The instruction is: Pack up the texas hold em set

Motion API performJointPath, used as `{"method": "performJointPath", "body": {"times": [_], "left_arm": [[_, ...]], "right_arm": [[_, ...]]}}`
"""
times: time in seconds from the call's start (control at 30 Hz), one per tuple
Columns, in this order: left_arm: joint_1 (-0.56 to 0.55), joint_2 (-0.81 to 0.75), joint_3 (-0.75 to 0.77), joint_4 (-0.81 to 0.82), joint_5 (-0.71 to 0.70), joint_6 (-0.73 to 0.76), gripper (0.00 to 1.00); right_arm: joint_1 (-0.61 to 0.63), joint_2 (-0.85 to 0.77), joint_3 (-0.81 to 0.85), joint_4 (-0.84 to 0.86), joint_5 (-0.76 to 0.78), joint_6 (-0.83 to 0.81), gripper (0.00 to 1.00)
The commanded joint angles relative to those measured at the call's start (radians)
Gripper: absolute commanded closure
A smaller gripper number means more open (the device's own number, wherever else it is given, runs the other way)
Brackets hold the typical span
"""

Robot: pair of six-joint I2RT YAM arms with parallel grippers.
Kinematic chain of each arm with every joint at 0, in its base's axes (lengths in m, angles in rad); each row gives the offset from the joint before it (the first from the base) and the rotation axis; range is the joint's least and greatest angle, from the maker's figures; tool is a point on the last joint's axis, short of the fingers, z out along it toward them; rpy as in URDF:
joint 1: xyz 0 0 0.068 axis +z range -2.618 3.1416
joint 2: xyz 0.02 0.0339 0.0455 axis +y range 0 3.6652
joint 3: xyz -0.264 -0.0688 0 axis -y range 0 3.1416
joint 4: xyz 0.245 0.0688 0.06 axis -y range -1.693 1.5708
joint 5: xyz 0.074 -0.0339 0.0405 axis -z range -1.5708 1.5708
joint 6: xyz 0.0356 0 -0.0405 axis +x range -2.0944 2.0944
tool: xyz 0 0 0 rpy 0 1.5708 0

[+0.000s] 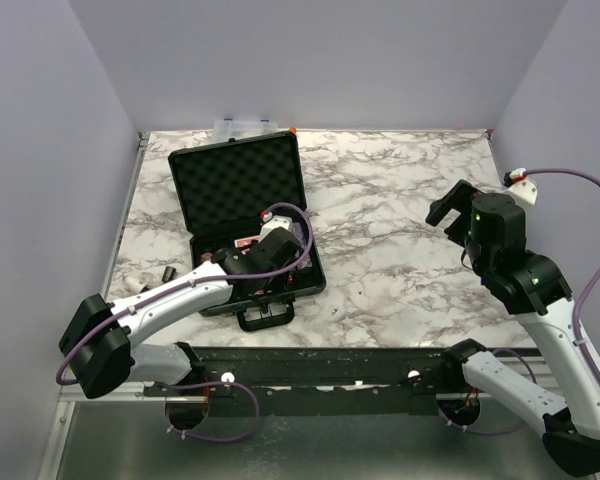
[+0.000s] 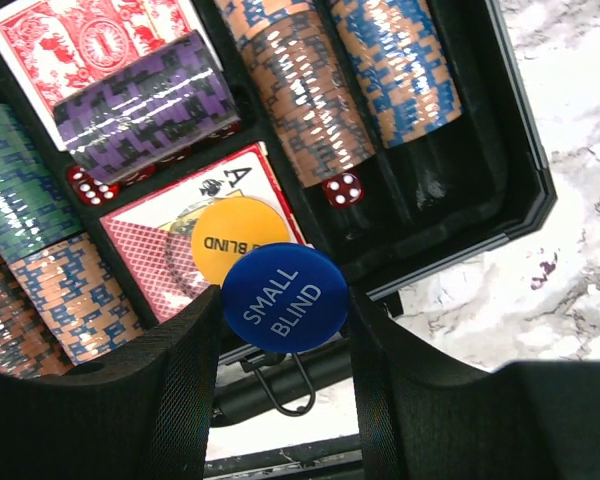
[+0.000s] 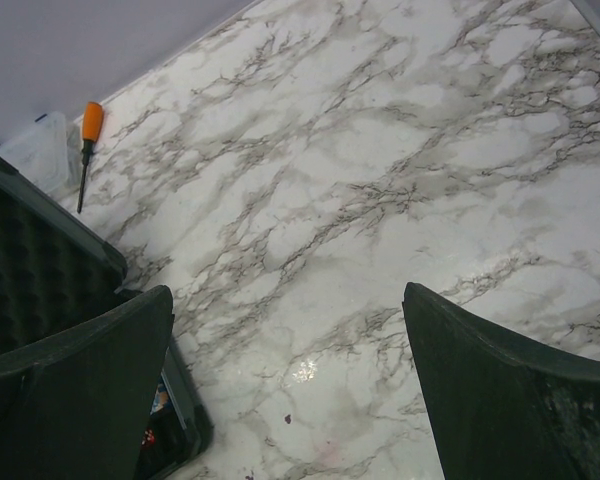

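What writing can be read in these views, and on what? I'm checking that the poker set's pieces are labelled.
"SMALL BLIND": on the blue button.
"BLIND": on the yellow button; anything before it is hidden by the blue button.
"A": in the corner of the card face under both buttons.
Red card back: ornament only, no words legible.
Top and right wrist views: nothing readable.

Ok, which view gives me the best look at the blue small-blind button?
Left wrist. The blue button sits gripped between the fingers of the left gripper, its SMALL BLIND lettering readable, above the open briefcase. In top external, the left arm's wrist covers it. Right wrist shows only a corner of the briefcase, no button.
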Motion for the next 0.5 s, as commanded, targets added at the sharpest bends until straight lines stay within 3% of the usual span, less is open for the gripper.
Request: {"method": "performJointPath", "body": {"times": [0.0,0.47], "left_arm": [[0.033,-0.01,-0.016,-0.004,-0.035,0.031,0.75],[0.096,0.058,-0.014,0.0,-0.014,0.06,0.75]], "right_arm": [[-0.002,-0.002,-0.018,0.016,-0.018,0.007,0.0],[-0.003,0.008,-0.037,0.022,-0.019,-0.001,0.0]]}}
